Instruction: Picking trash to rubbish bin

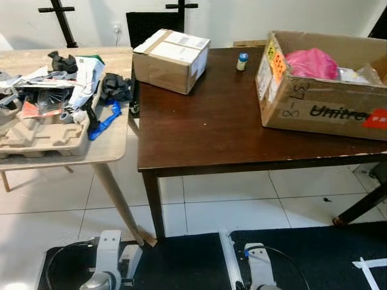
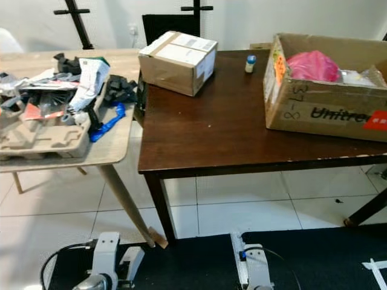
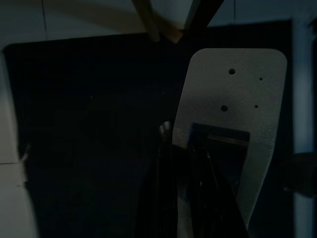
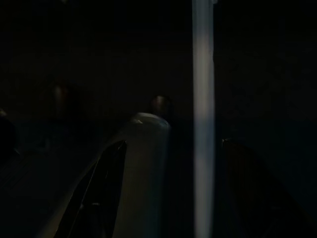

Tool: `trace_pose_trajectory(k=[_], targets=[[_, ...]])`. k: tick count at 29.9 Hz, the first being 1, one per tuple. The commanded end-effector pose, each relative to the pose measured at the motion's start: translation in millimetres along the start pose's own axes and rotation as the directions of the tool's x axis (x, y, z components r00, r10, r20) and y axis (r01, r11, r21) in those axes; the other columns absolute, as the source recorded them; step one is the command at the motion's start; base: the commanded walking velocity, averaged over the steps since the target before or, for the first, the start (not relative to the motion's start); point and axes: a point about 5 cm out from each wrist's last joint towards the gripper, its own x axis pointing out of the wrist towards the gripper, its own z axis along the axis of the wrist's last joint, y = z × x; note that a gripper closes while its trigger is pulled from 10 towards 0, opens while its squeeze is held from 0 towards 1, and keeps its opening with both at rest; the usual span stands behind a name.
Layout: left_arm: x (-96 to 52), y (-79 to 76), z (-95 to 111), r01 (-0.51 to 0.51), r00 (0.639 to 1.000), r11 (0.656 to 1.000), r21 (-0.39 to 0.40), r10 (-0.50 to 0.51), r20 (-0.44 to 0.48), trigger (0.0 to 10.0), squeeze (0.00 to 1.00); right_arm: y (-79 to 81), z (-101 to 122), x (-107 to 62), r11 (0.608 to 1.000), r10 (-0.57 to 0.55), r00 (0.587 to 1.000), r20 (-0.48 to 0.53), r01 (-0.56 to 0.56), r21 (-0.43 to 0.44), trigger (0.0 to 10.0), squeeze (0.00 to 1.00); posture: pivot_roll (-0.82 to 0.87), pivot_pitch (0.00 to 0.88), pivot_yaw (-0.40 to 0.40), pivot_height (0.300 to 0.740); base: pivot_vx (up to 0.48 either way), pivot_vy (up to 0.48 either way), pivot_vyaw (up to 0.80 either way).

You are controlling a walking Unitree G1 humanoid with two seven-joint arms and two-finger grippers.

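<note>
Left claw fingers pressed together, holding nothing, over black mat; right claw spread, empty. Trash pile on light desk.

Floor: white tiles with grey grout; black mat at near edge. Dark brown wooden worktop centre-right; light wood worktop with slanted legs just off its left side. White wall behind, black chair back against it. Lighting even, diffuse.
</note>
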Motion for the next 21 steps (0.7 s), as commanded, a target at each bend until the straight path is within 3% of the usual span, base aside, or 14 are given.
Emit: trace_pose_trajectory(k=[1, 4, 10, 21], targets=[[-0.7, 1.0, -1.7, 0.014, 1.000, 1.000, 0.027, -0.014, -0.003, 10.0, 0.00, -2.0, -13.8, -1.6, 1.000, -0.005, 0.999, -0.049, 0.006, 0.016, 10.0, 0.00, -0.07, 0.097, 0.031, 0.740, 0.000, 0.000, -0.80], [-0.8, 0.1, -1.4, 0.031, 1.000, 0.998, 0.056, -0.031, -0.003, 10.0, 0.00, -0.7, -10.5, -0.9, 1.000, -0.005, 0.999, -0.045, 0.006, 0.017, 10.0, 0.00, -0.07, 0.093, 0.026, 0.740, 0.000, 0.000, -0.53], [-1.2, -0.7, -4.4, 0.042, 0.999, 0.999, 0.025, -0.042, -0.012, 10.0, 0.00, 5.3, 1.8, 1.3, 1.000, 0.002, 0.999, -0.032, -0.002, 0.026, 10.0, 0.00, -0.07, 0.089, 0.024, 0.740, 0.000, 0.000, 0.00], [-3.0, 4.1, -8.6, 0.042, 0.999, 0.997, 0.061, -0.041, -0.027, 10.0, 0.00, 6.4, 10.3, 2.3, 1.000, -0.004, 1.000, -0.023, 0.004, 0.024, 10.0, 0.00, -0.08, 0.086, 0.029, 0.740, 0.000, 0.000, -0.80]])
